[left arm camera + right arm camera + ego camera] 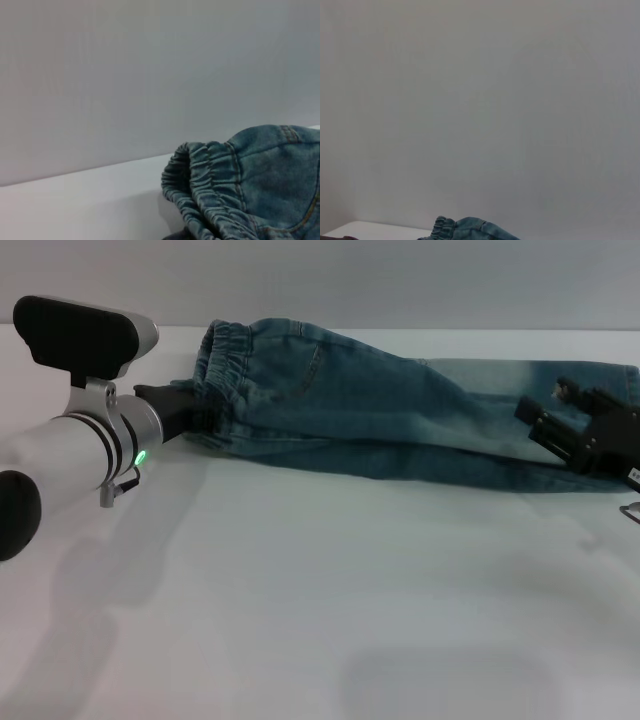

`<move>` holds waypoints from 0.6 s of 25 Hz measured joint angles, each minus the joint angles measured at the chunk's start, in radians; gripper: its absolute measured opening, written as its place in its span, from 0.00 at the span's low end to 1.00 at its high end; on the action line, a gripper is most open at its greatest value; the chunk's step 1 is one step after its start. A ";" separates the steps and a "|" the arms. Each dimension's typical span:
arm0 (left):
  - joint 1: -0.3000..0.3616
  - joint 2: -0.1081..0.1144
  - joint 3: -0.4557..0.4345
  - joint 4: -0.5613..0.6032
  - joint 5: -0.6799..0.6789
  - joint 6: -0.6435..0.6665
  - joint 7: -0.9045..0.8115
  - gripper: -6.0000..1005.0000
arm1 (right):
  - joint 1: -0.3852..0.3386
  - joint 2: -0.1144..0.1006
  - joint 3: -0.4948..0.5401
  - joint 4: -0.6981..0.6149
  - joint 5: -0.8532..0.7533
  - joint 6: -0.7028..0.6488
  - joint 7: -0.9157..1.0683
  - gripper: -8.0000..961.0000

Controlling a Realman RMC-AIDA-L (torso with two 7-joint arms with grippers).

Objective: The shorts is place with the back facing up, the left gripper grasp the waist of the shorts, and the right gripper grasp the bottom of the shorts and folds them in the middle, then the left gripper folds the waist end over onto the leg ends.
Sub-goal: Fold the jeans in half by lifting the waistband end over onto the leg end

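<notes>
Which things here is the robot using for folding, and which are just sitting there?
For the job:
shorts
left gripper at the waist
right gripper at the leg ends

Just there:
white table
grey wall

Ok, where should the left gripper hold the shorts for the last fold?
Probably the puckered elastic waist of the shorts, approached from the robot's left, where the left gripper already sits. The shorts lie folded lengthwise, so that bunched band gathers the layers. The right gripper is at the leg ends.
</notes>
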 joint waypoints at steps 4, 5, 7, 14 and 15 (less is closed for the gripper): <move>0.028 0.001 0.011 -0.066 0.001 -0.024 0.000 0.27 | -0.001 0.003 0.000 0.009 0.001 -0.003 -0.004 0.49; 0.058 0.002 0.022 -0.126 0.001 -0.033 0.000 0.26 | -0.002 0.003 0.001 0.012 0.001 -0.005 -0.004 0.48; 0.071 0.003 0.025 -0.150 0.001 -0.037 0.000 0.24 | -0.002 0.003 0.003 0.015 0.001 -0.008 -0.005 0.48; 0.146 0.004 0.027 -0.378 0.035 -0.158 0.000 0.20 | 0.007 0.002 0.010 0.022 0.002 -0.104 -0.006 0.47; 0.153 0.003 0.027 -0.405 0.039 -0.173 0.000 0.19 | 0.011 0.002 0.007 0.022 0.002 -0.124 -0.006 0.43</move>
